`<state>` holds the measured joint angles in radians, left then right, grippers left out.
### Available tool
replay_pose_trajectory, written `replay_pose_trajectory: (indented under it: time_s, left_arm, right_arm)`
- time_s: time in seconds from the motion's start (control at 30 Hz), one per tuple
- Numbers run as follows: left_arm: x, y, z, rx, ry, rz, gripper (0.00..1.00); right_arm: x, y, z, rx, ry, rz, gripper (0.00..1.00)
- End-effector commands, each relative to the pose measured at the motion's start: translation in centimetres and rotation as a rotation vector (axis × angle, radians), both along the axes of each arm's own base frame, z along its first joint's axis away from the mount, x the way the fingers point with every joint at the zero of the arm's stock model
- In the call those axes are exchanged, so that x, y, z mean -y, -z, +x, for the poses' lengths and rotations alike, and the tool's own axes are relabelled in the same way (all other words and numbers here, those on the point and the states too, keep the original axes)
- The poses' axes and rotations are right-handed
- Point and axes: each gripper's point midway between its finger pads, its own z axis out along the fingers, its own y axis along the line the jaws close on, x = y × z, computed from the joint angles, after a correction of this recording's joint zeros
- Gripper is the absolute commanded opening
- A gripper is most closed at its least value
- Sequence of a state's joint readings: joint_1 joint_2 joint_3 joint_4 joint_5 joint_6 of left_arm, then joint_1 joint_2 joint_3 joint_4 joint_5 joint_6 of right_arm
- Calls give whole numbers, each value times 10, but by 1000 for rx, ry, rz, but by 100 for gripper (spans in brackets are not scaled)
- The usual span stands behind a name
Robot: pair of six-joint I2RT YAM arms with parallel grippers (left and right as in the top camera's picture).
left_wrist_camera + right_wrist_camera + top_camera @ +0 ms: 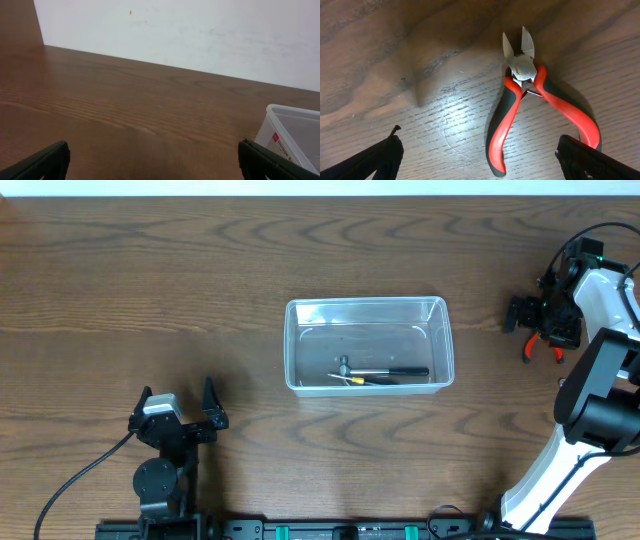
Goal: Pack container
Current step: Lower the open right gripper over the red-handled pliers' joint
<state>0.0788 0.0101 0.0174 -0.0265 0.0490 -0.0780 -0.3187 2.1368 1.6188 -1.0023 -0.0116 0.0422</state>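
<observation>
Where jaws stand: right gripper (482, 157) and left gripper (157, 162) spread wide, both empty.
Between right fingers: red-and-black cutters (520, 67), flat on table (420, 50), ungripped.
Container (292, 345): centre of overhead frame, tools (380, 373) inside.
Sticker (280, 145): red mark, print unreadable.

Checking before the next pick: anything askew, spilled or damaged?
Nothing stands out. The clear container sits upright with a small hammer and another tool lying flat inside; the red-handled side cutters lie intact on the table beneath the open right gripper.
</observation>
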Motion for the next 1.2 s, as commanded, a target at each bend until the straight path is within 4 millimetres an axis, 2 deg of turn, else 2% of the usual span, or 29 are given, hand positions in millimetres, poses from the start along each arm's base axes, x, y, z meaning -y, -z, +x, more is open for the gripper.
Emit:
replay_pose_trajectory:
  time_s: [0.0,0.57,1.17]
  left_arm:
    - [-4,16,-2,-51,-22,3,98]
    - [-4,16,-2,-51,-22,3,98]
    - [-4,16,-2,-51,-22,3,98]
  right_arm:
    - [2,12,-7,-41,14,4,99]
    - [4,17,-7,-53,-3,-22,99]
    - [-3,18,-6,-65,-61,-40,99]
